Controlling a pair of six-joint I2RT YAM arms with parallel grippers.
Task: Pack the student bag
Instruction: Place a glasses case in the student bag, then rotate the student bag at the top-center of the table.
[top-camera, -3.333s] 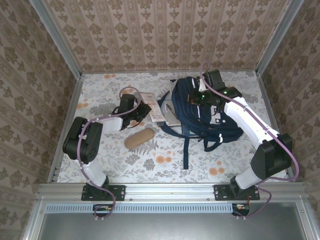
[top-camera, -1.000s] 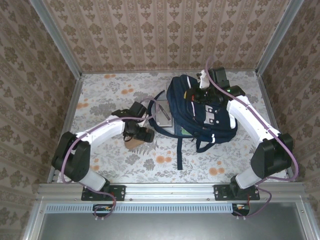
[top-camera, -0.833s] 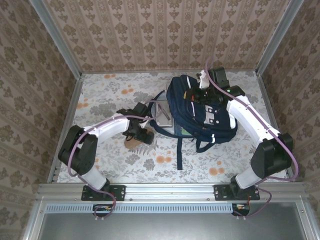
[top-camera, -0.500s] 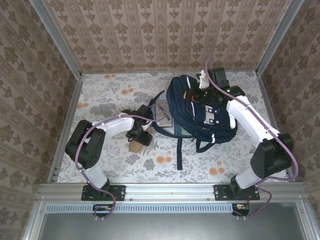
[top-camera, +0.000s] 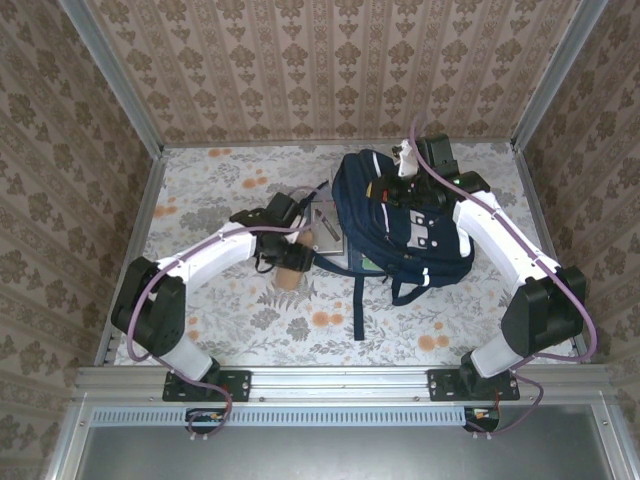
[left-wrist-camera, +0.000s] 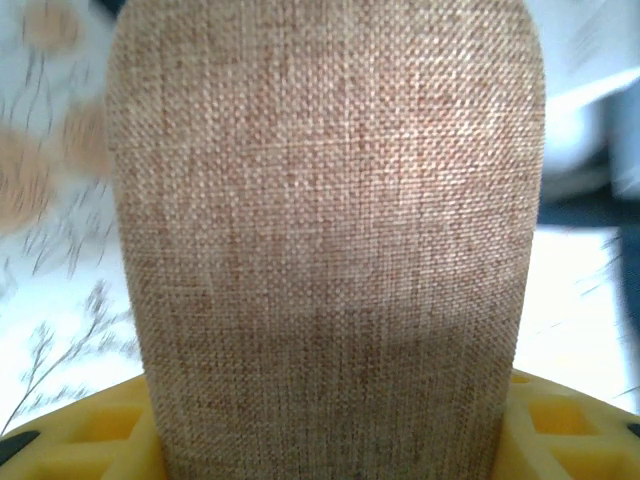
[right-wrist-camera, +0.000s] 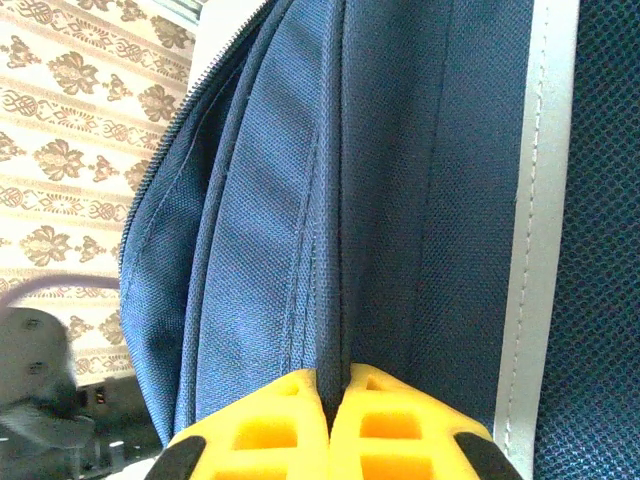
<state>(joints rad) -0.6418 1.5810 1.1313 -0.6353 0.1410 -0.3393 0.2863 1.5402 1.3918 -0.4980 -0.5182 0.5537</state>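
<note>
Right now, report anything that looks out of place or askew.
Nothing is spilled or damaged. One thing is askew: a flat grey item juts out, tilted, from the student bag on the left arm's side. The left gripper holds a brown pouch beside it.

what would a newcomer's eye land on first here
A big navy student bag lies toward the far right of the flowery table, a fold of it pinched in the right arm's jaws. Just left of it, the left arm's jaws hold a brown woven pouch.
</note>
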